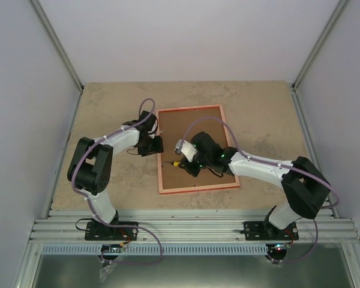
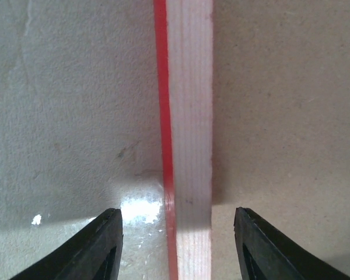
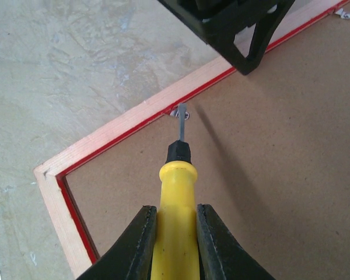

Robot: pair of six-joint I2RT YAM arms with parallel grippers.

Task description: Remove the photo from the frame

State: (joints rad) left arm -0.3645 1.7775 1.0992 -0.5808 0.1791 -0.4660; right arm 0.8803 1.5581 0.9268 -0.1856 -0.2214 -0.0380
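Frame [image 1: 198, 187] lies face down on the table [image 1: 258, 114], a little right of the middle, with the brown backing board [image 1: 192, 129] facing up inside its rails. The photo shows in none of the views, since the board covers whatever sits under it. From above I see both my arms reaching in: my left gripper [image 2: 178, 219] is at the frame's left rail and my right gripper [image 3: 176, 209] is over the near-left part of the board. The overhead view is too small to show how either pair of fingers stands, and the wrist cameras settle that. My left wrist camera looks straight down the left rail, showing pale wood grain with a thin red line along one edge. My fingers [image 2: 99, 251] stand apart, one on each side of the rail, with a gap between each finger and the wood, so they straddle the rail without gripping it. My right wrist camera shows what the others miss: my right fingers are clamped on the yellow handle of a screwdriver [image 3: 176, 186]. Its black collar and thin metal shaft point away from me, toward a small metal clip [image 3: 181, 111] on the inner edge of the left rail. The tip hovers above the clip, not yet touching it. That view also takes in the near-left corner of the frame, with its red inner lip along the board. The black body of my left gripper hangs over the rail farther along. A second small clip sits at the far end of that rail, near the view's top right corner.
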